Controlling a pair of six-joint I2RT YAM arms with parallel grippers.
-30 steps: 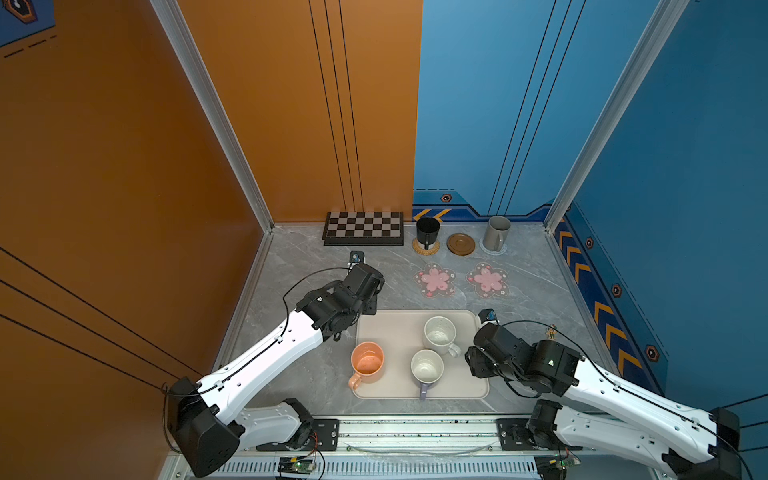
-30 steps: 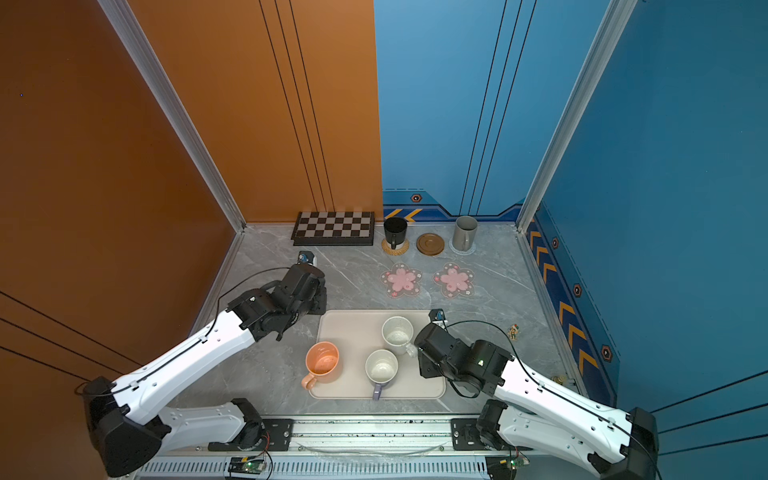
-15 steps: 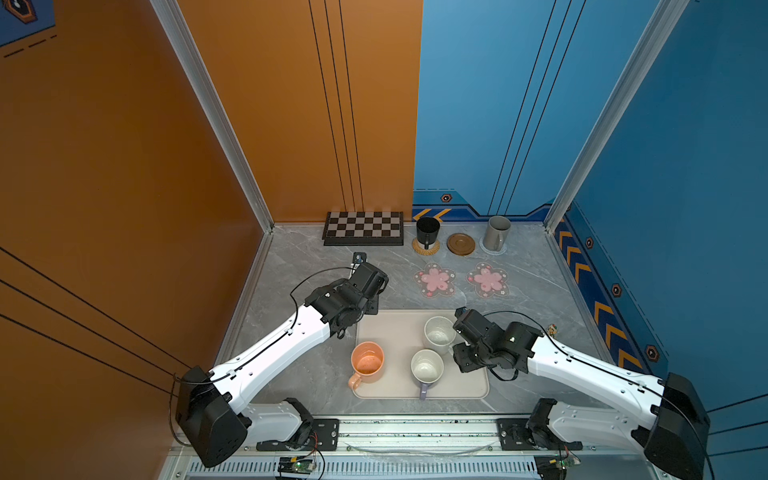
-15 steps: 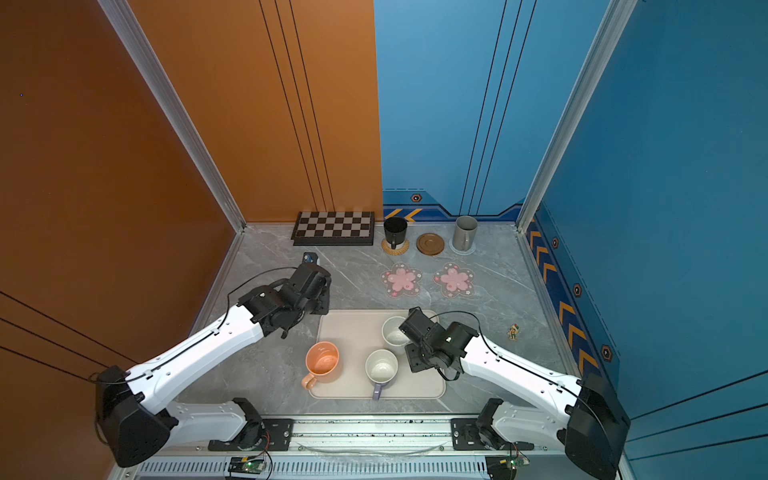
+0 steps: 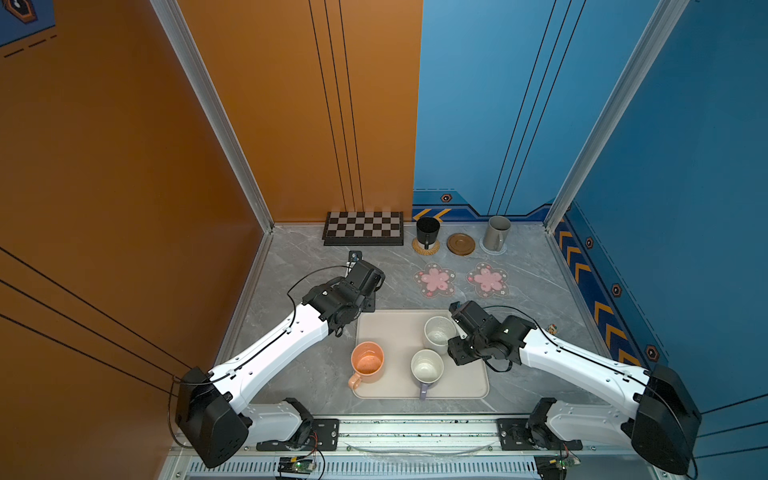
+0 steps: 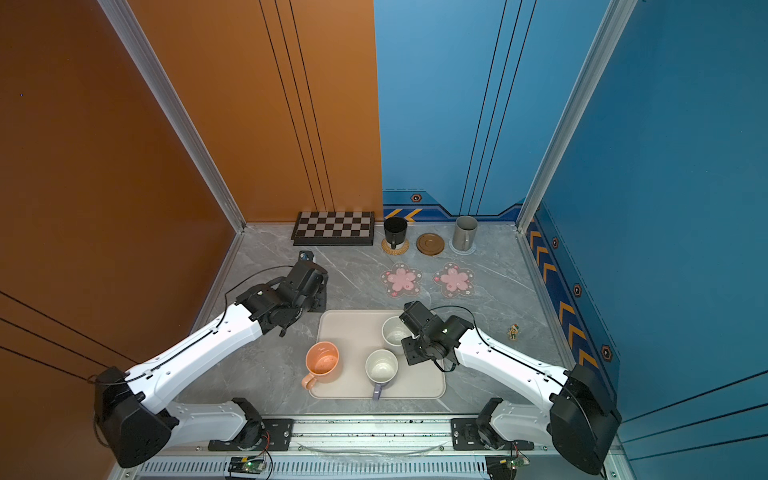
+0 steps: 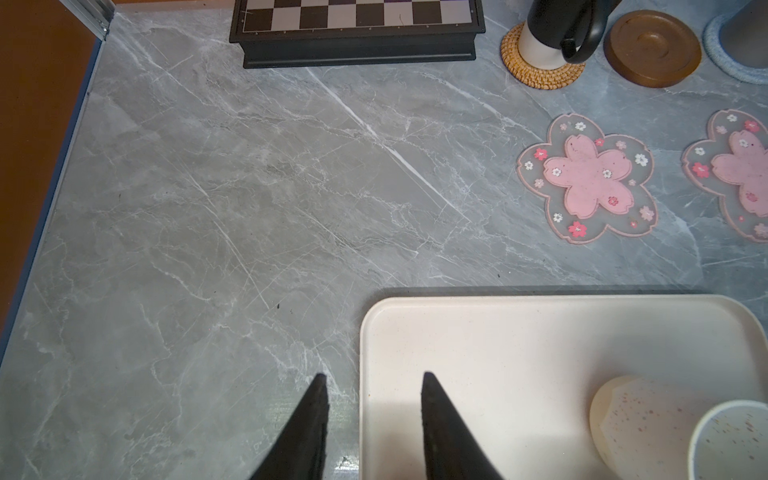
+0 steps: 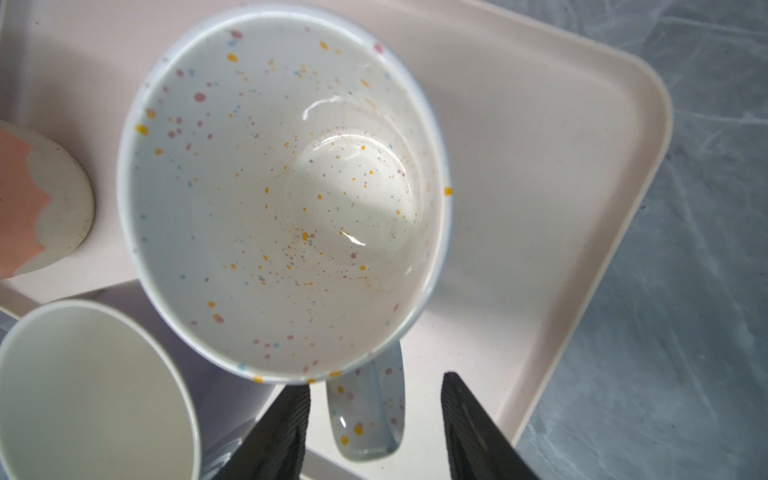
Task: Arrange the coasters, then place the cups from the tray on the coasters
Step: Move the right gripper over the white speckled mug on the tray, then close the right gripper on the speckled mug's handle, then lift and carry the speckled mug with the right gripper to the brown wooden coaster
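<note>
The fingers (image 8: 286,436) of the right gripper (image 8: 376,380) stood apart on either side of the handle (image 8: 365,415) of the white speckled mug (image 8: 282,187). A gap showed on each side, so nothing was pinched. The mug sat upright on the tray (image 8: 540,166), near a corner. The left gripper (image 7: 372,375) likewise had its fingers (image 7: 307,428) spread and empty, one above the grey table (image 7: 249,187) and one above the tray's corner.

In both top views each arm's wrist covered its own fingertips. The right wrist view cut off the lavender mug (image 8: 83,395) and showed only a sliver of the peach mug (image 8: 16,199).

At the back, the black mug (image 5: 427,230) stood on the rattan coaster (image 5: 426,248) and the grey mug (image 5: 496,230) on the grey-blue coaster (image 5: 493,251). The wooden coaster (image 5: 461,244) and the two blossom coasters (image 5: 434,281), (image 5: 487,279) lay bare.
</note>
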